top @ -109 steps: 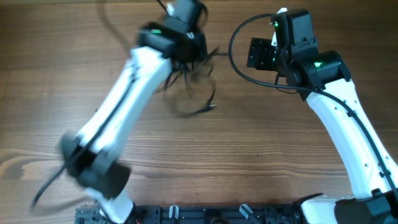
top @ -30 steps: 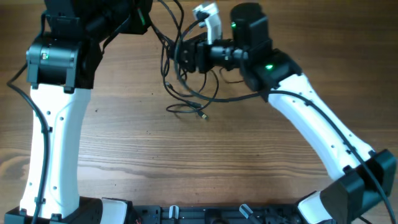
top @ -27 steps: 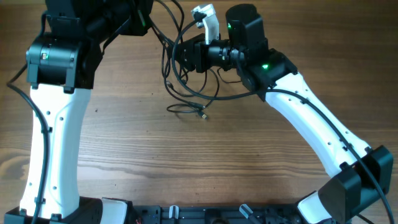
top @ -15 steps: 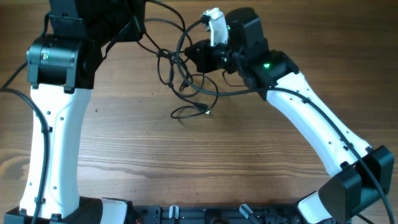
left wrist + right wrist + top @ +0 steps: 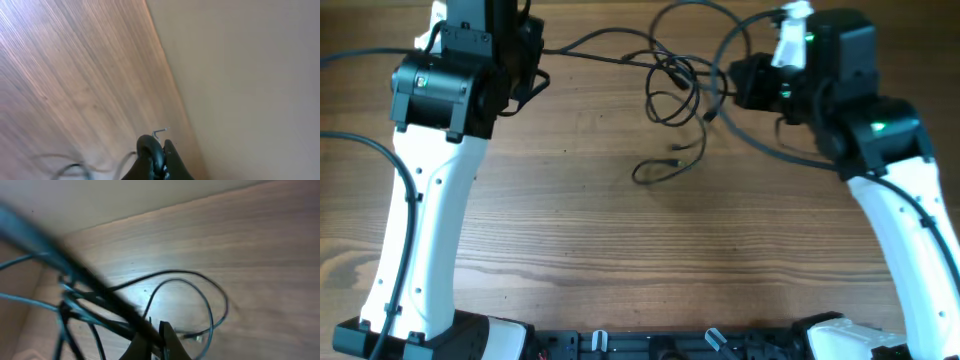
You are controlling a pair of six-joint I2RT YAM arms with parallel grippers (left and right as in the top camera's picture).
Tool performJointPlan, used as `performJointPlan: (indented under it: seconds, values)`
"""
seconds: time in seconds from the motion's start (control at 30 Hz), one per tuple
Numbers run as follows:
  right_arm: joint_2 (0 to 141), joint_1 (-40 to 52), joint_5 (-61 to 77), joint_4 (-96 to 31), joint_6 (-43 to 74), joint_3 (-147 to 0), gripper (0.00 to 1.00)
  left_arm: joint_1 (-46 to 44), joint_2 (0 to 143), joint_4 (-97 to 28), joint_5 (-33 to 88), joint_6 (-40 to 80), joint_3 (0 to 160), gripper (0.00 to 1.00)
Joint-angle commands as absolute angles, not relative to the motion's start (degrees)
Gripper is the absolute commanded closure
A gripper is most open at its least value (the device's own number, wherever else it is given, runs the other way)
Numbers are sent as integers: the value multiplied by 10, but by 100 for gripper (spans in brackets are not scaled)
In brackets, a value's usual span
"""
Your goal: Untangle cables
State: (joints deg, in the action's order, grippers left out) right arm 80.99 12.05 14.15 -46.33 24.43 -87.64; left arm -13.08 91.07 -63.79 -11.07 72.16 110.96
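Note:
The cables are thin black cords, knotted near the table's far middle. One strand runs taut to the left, to my left gripper. A loose loop with a plug end hangs toward the front. My right gripper holds the knot's right side. In the left wrist view the left gripper is shut, and a small metal plug tip sticks out above it. In the right wrist view the right gripper is shut on a thick-looking black strand, with cable loops beyond.
The wooden table ends just behind both grippers; beige floor lies past its edge. The right arm's own thicker wire loops near the knot. A black base rail runs along the front edge.
The right gripper has shut on the cables and swung right. The left arm has shifted slightly. The bundle is pulled rightward and stretched out between the two grippers.

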Motion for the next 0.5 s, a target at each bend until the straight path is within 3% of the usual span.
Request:
performJointPlan:
  seconds: [0.0, 0.1, 0.33, 0.47]
  values:
    - [804, -20, 50, -491, 235, -873, 96, -53, 915, -668, -316, 630, 1115, 96]
    - [804, -74, 136, -490, 199, -873, 96, -32, 916, -693, -316, 629, 1115, 96]
    - [808, -147, 151, -512, 194, -873, 96, 4, 916, -697, -307, 557, 1115, 96]
    - [808, -145, 207, -512, 149, -873, 96, 8, 916, -675, -181, 482, 1115, 96]
